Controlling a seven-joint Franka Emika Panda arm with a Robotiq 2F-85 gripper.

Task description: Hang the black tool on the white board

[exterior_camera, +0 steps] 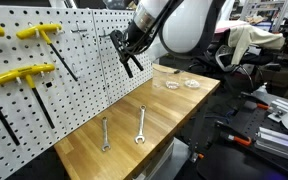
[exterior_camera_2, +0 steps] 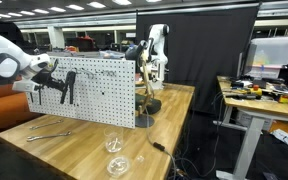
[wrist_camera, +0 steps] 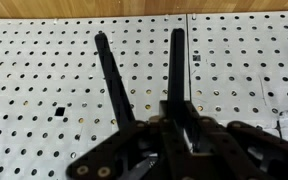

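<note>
1. My gripper (exterior_camera: 125,45) is clamped tight on the black tool (exterior_camera: 132,63). I hold it at the end where its two slim handles meet.
2. In the wrist view my gripper (wrist_camera: 174,128) fills the lower edge. The black tool (wrist_camera: 176,65) runs away from me as two dark bars that spread a little toward their free ends.
3. Behind those handles stands the white board (wrist_camera: 44,90), its grid of small holes covering nearly the whole wrist view. A strip of wooden table (wrist_camera: 84,7) shows along the top.
4. In an exterior view the black tool (exterior_camera_2: 64,92) sits in front of the face of the white board (exterior_camera_2: 109,90), near the side where my arm comes in, handles pointing down.
5. I cannot tell whether the handles touch the panel or whether any part rests on a hook.
6. Yellow-handled keys (exterior_camera: 39,32) hang on the panel, apart from my jaws.
7. A silver wrench (exterior_camera: 105,135) and a second wrench (exterior_camera: 141,125) lie flat on the table, well below the tool.
8. Two clear dishes (exterior_camera: 172,84) sit near the table's far end.
</note>
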